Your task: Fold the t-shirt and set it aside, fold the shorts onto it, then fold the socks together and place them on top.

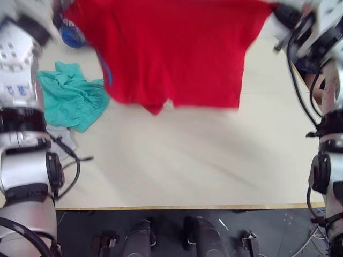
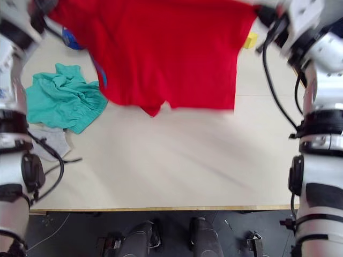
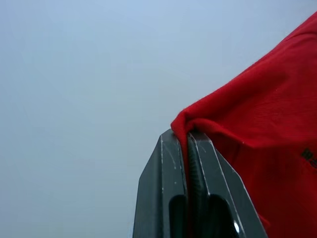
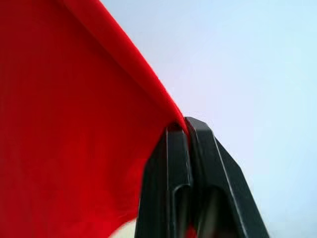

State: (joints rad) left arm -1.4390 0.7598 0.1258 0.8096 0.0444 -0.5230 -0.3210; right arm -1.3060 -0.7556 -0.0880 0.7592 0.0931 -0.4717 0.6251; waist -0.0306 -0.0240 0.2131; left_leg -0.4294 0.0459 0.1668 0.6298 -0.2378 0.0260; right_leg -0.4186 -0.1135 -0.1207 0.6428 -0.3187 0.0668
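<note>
**Shirt lifted and spread — lower it flat before folding**

Black fingers of the left gripper (image 3: 187, 136) are pressed together on a pinch of red cloth, seen close in the left wrist view. Same at the right gripper (image 4: 182, 126): fingers clamped on a taut edge of the t-shirt (image 1: 171, 51).

T-shirt hangs between the two raised arms over the far half of the table (image 1: 187, 171), spread wide, lower hem dangling with a small dip near the middle. Whether the hem touches the tabletop, cannot tell.

Shorts (image 1: 69, 96), teal, lie crumpled at the robot's left, just beside the hanging shirt. Grey socks (image 2: 51, 140) lie just nearer than the shorts, touching them. Blue object (image 1: 71, 33) sits behind the shirt's left corner; yellow bit (image 2: 250, 40) at far right.

Judgement: first step, shirt not yet folded. To do it well, keep both corners level and tension even, bring the hem down first on the bare near part of the table, then lay the rest flat. Risk: the left side dragging over the shorts.
</note>
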